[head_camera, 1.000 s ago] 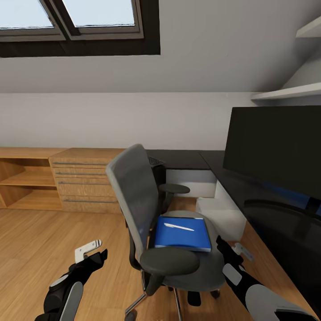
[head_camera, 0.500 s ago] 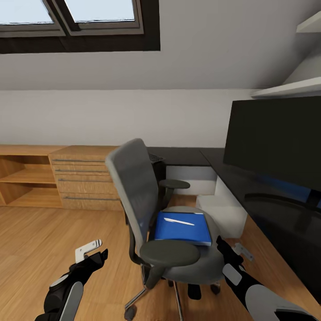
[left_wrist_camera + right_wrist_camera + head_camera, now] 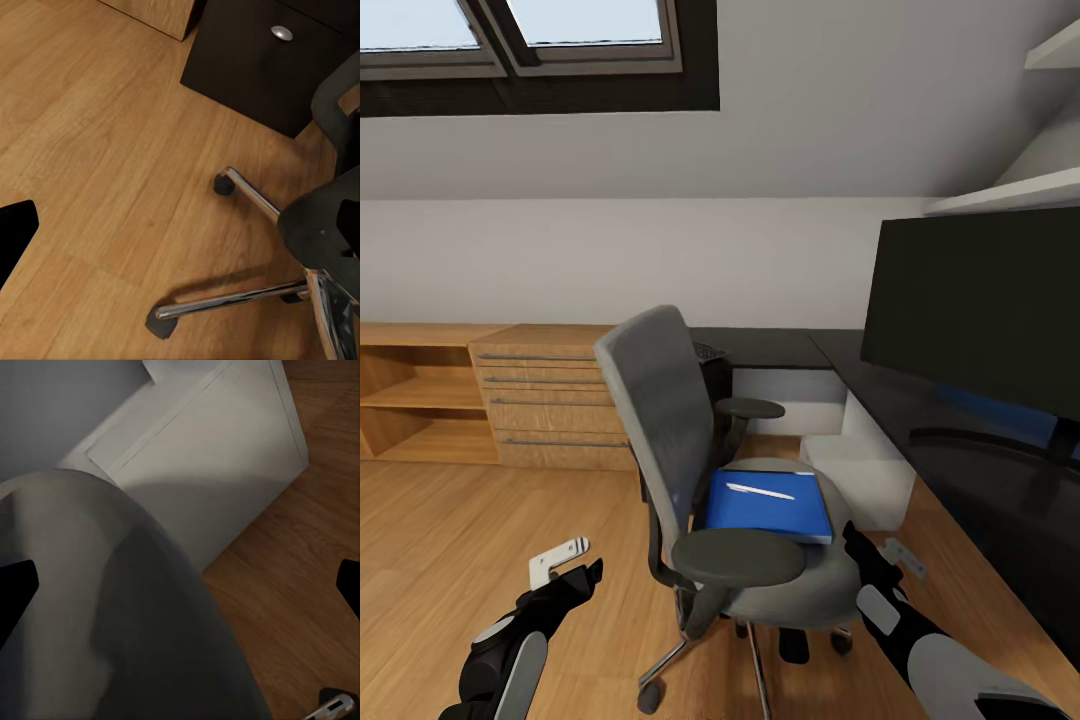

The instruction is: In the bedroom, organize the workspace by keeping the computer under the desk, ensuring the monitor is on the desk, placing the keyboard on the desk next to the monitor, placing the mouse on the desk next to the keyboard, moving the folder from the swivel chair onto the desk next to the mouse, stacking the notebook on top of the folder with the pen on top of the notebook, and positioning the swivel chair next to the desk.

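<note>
Pen (image 3: 759, 491) lies crosswise on folder (image 3: 768, 505) — both hands' (image 3: 572, 577) (image 3: 868, 563) openness unclear.

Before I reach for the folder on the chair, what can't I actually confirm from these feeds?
- Notebook: head view shows only the pen on the folder; anything beneath is hidden.
- Monitor: cut by the frame edge.
- Right gripper: head view, jaw gap unclear.
- Chair base: left wrist view, seat covers part.

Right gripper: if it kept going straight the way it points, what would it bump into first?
Probably the chair's grey seat, which lies right ahead of the right gripper; depth is hard to judge.
</note>
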